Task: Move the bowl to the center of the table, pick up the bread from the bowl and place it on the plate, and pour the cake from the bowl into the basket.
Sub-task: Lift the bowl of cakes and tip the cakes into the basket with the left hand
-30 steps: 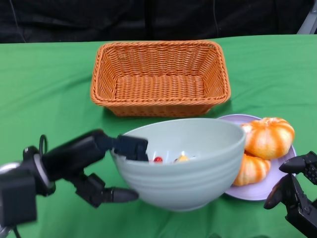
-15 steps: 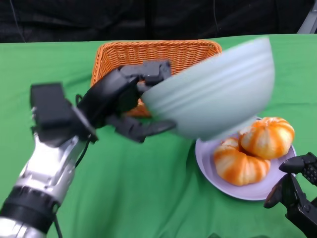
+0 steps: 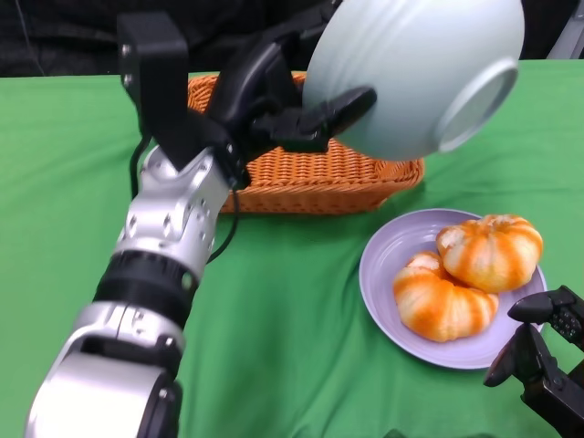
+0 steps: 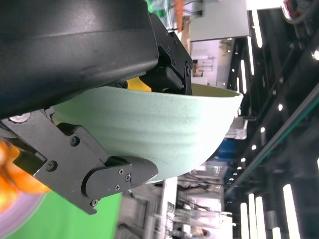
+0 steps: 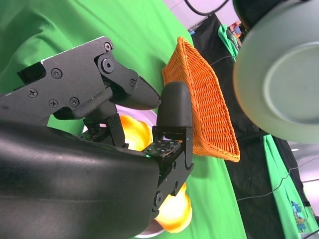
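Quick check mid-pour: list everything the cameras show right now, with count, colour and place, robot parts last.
bowl: one, pale green, tipped with its base toward the camera, held up over the basket.
basket: one, orange wicker, on the table's far middle, partly behind the bowl.
bread: two pieces, orange and white, on the plate.
plate: one, lilac, near right of the table.
tablecloth: one, green, covering the table.
left hand: black, grips the bowl's rim.
right hand: black, low beside the plate, holding nothing.

Green tablecloth point(image 3: 292, 319), black backdrop point(image 3: 73, 36) behind the table
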You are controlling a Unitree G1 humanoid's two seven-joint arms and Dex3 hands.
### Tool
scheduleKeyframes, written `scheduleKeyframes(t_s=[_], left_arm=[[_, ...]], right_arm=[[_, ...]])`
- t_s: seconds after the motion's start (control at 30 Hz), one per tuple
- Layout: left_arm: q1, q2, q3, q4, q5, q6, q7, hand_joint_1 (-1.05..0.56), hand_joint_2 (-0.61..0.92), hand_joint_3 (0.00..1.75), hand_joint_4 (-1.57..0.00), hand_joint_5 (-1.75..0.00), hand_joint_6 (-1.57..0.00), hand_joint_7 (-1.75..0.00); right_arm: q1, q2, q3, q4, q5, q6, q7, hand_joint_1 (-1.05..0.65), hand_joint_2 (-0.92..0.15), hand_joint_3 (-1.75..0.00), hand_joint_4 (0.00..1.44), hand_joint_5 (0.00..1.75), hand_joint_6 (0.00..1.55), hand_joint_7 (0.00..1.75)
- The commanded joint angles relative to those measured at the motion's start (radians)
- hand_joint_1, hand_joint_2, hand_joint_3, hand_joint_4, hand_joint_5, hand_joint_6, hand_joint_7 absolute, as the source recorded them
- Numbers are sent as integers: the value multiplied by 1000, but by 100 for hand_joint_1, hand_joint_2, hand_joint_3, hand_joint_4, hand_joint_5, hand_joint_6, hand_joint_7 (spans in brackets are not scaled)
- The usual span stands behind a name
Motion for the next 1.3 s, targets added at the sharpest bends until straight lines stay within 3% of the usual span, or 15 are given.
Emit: scheduleKeyframes(t_s=[0.03,0.3,0.37,0.6,0.63,0.67,0.77,1.1,1.2,1.3], left_arm=[[-95,-20,80,55,-49,78,25,-16,63,105,-79,-175,-83,-141],[-196,-64,232,181,-116,176,91,-16,66,106,-77,-175,-79,-143],[-225,-74,280,219,-143,208,130,-16,67,107,-79,-175,-74,-155],[-244,-79,320,244,-129,218,137,-16,68,107,-79,-175,-72,-159],[-262,-85,384,281,-187,260,206,-16,68,107,-79,-175,-72,-159],[-277,-90,439,313,-235,293,268,-20,71,92,-77,-175,-62,-167],[-296,-96,516,353,-289,328,354,-21,73,80,-77,-175,-57,-174],[-303,-97,538,355,-280,335,368,-21,73,80,-77,-175,-57,-175],[-249,-82,391,309,-122,240,277,-18,78,86,-79,-175,-64,-167],[-216,-70,327,273,-58,195,169,-17,78,89,-79,-175,-71,-157]], right_arm=[[-6,-7,-18,8,5,-1,-4,-4,-70,-100,61,175,51,156],[-10,-13,-22,22,3,0,2,-5,-70,-100,60,175,50,155],[-11,-13,-23,22,5,3,1,-5,-70,-100,60,175,49,154],[-11,-12,-23,23,5,4,1,-5,-71,-98,60,175,50,154],[-7,-11,-22,20,7,4,1,-5,-71,-98,60,175,50,154],[-3,-9,-21,17,6,5,0,-5,-72,-97,60,175,51,152],[2,-6,-21,13,8,6,-2,-5,-72,-96,61,175,53,150],[2,-6,-21,13,9,6,-3,-5,-73,-94,61,175,54,149],[1,-11,-24,19,10,2,4,-5,-73,-94,62,175,54,149],[1,-9,-25,19,10,-4,6,-5,-73,-93,62,175,55,149]])
